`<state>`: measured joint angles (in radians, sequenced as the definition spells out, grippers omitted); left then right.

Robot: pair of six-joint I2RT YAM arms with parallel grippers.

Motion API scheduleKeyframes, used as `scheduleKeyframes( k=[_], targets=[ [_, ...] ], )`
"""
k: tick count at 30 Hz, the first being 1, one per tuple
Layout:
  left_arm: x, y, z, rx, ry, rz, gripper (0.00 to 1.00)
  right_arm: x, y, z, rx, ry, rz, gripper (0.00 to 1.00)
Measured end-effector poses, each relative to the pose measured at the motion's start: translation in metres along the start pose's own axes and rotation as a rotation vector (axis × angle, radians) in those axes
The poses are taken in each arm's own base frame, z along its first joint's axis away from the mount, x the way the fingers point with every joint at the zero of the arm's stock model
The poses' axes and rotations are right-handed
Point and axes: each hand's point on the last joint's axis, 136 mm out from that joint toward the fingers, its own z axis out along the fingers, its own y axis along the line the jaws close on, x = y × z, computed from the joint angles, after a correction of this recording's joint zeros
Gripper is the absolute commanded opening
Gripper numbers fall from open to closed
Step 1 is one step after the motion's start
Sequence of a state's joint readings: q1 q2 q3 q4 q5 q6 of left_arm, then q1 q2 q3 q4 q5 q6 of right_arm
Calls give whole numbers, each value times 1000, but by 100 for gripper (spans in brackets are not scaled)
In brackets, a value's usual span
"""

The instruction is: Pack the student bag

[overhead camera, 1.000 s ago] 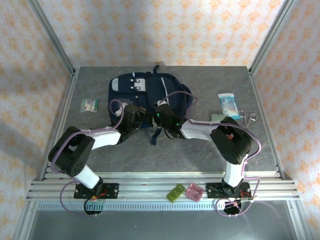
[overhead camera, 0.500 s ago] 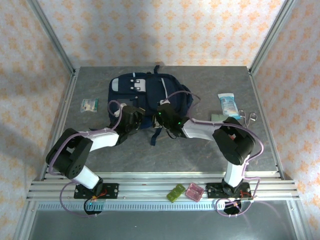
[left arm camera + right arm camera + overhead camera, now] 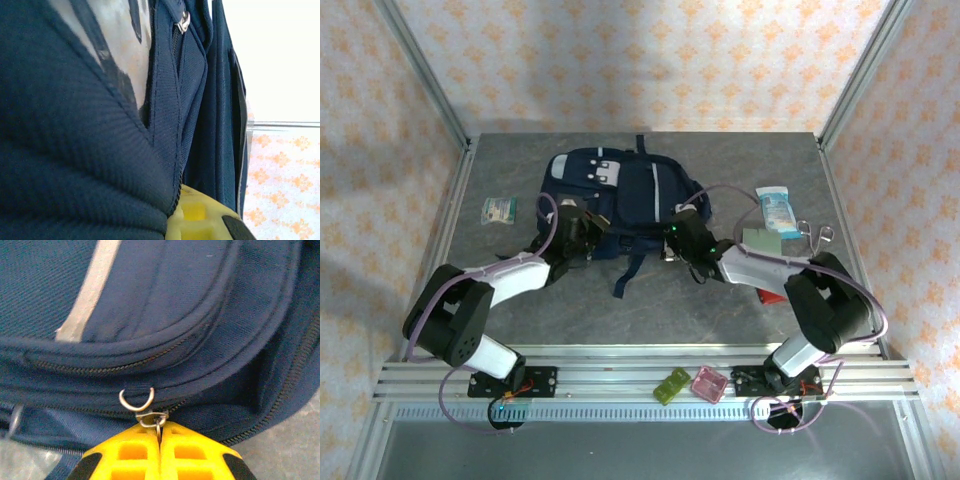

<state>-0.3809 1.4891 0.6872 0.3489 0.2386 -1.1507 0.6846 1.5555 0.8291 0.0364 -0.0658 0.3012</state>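
The student bag (image 3: pixel 625 190) lies flat near the back middle of the surface (image 3: pixel 720 300), its top handle toward the far edge and its loose straps trailing toward the arms, and its long axis runs left to right. The right end effector (image 3: pixel 159 434) sits at the bag's near right corner with its yellow fingers pressed fully together on the metal zipper pull (image 3: pixel 151 417), and the bag body lies up and to the left of it. The zipper track (image 3: pixel 80 409) runs sideways from the pull across the near edge of the bag and bends upward around the corner on the right, so any pull has to follow that line rather than cross it. The left end effector (image 3: pixel 572 222) is against the bag's near left corner with navy fabric bunched over one yellow finger (image 3: pixel 200 220); whether it is clamped cannot be told.
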Motion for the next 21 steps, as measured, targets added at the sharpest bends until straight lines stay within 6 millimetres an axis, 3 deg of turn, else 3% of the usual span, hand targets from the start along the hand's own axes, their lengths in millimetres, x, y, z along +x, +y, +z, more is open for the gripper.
scheduleKeyframes(
  k=[5,10,13,17,21],
  targets=[
    [-23,0,3,-30,16,42,3,17,35,-11,-58,19,-59,0],
    [-43,-1,6,-66,-7,76,37,27,67,-6,-132,54,-54,0],
    [-50,-3,3,-63,-31,88,44,27,83,1,-179,65,-32,0],
    [-40,-2,-13,-45,-34,95,48,27,90,3,-208,73,-12,0],
    [-10,-2,-30,-18,-6,110,50,28,92,4,-217,79,-3,0]
  ],
)
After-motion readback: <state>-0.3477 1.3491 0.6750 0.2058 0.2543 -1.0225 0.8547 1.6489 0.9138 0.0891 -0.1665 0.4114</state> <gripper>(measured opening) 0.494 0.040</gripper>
